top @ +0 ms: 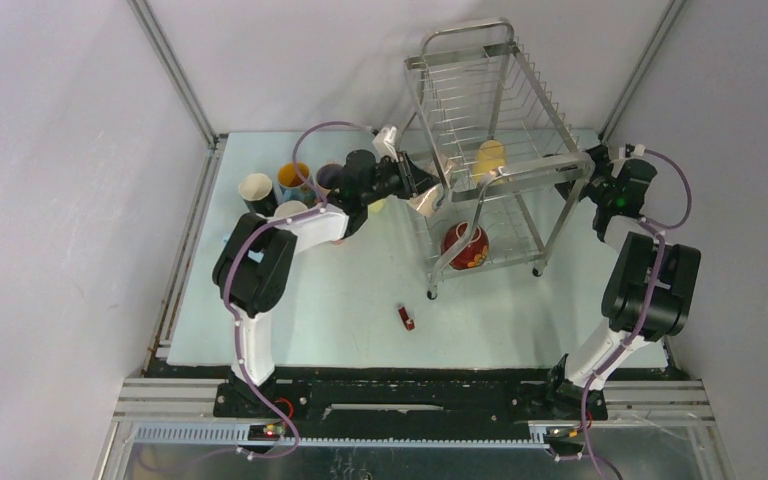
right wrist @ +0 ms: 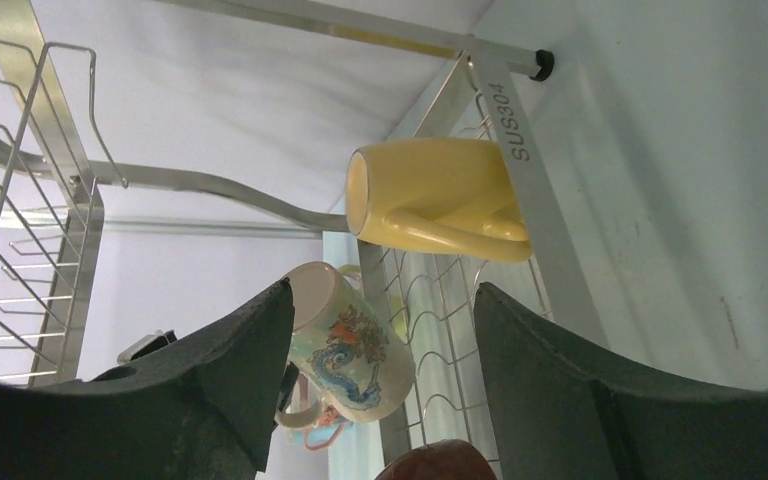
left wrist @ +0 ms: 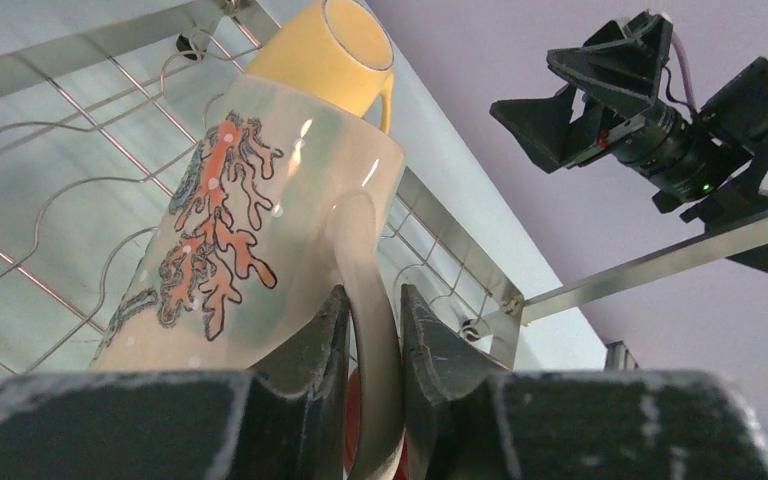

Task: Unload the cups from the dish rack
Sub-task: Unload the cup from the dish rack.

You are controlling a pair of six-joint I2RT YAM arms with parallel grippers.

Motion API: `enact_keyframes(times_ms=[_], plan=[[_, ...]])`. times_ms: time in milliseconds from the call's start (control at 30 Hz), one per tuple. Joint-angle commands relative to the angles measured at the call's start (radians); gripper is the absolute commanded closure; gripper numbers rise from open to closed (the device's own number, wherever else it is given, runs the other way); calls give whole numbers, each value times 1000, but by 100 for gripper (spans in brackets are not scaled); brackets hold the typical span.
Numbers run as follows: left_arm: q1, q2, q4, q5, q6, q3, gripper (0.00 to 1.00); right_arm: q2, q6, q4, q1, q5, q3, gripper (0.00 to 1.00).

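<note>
Left claw (left wrist: 372, 305) pinches a glossy patterned mug (left wrist: 250, 230) by its handle; right claw (right wrist: 382, 290) gapes.

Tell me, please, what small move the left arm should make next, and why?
Probably draw the patterned mug leftward, clear of the dish rack: the left claw is shut on its handle, it hangs tilted at the rack's left end, and other cups stand on the table to the left.

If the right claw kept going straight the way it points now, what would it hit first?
Probably the rack's wire shelf, seen in the gap between the open right claw's fingers. The patterned mug shows beyond it, and the yellow mug sits above that line. Depth is unclear.
</note>
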Motion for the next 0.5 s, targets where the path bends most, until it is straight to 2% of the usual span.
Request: enact_keyframes(times_ms=[0, 467], plan=[[11, -106, 85, -16, -101, 133, 100, -52, -7, -10, -12, 30, -7, 26], [52, -102, -22, -29, -329, 219, 100, -143, -32, -110, -45, 126, -48, 26]])
